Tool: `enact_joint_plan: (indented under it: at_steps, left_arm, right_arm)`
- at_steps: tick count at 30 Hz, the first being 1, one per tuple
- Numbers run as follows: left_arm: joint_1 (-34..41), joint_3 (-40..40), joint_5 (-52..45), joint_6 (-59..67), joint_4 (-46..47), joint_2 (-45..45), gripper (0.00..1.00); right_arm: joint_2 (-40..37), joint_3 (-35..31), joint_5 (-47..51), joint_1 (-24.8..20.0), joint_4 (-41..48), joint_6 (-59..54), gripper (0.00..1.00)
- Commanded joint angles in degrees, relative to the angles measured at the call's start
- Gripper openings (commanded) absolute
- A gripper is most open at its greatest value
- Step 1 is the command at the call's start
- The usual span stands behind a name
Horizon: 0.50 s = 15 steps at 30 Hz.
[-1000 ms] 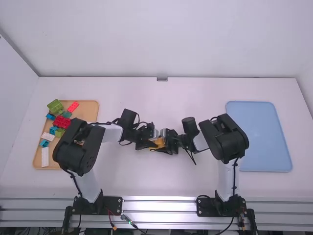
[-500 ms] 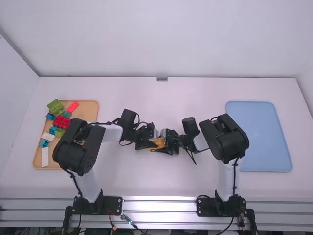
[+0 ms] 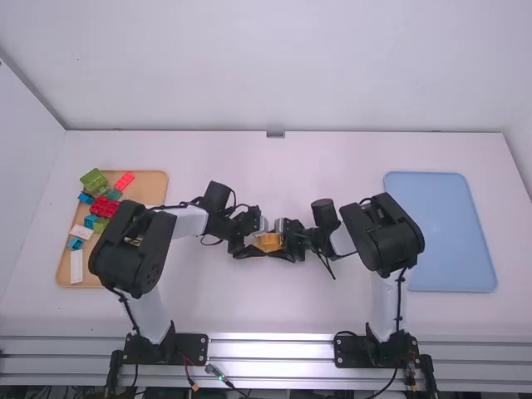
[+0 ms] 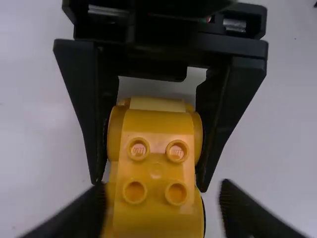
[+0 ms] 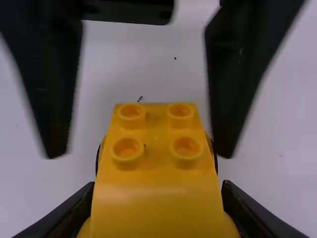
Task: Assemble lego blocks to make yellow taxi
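Observation:
Above the middle of the table the grippers face each other, my left gripper and my right gripper, with the yellow taxi body between them. In the left wrist view, my left gripper is open, its blurred fingers standing off both sides of the yellow body. That body has several studs on its upper face and rounded wheel parts. In the right wrist view, my right gripper is shut on the yellow body, whose lower sides are partly hidden.
A wooden tray at the left holds red bricks, green bricks, blue bricks and white pieces, partly under the left arm. At the right lies a blue tray.
The left gripper's fingers have parted and shifted slightly, so more of the yellow body shows between the grippers. The right arm has hardly moved.

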<state>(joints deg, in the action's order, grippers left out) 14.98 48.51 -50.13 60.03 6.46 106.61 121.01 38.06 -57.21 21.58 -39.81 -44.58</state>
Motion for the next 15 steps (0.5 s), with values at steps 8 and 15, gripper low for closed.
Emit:
enact_joint_plan:
  at_steps: [8,15]
  left_arm:
    - [-1.7,0.7,-0.2,0.5,0.9,-0.4,0.99]
    - [-9.6,0.7,-6.6,7.9,8.4,-6.7,0.99]
  right_arm:
    - [0.5,-0.5,0.7,-0.2,0.2,-0.2,0.58]
    - [0.5,-0.4,0.0,-1.3,-0.3,-0.2,0.58]
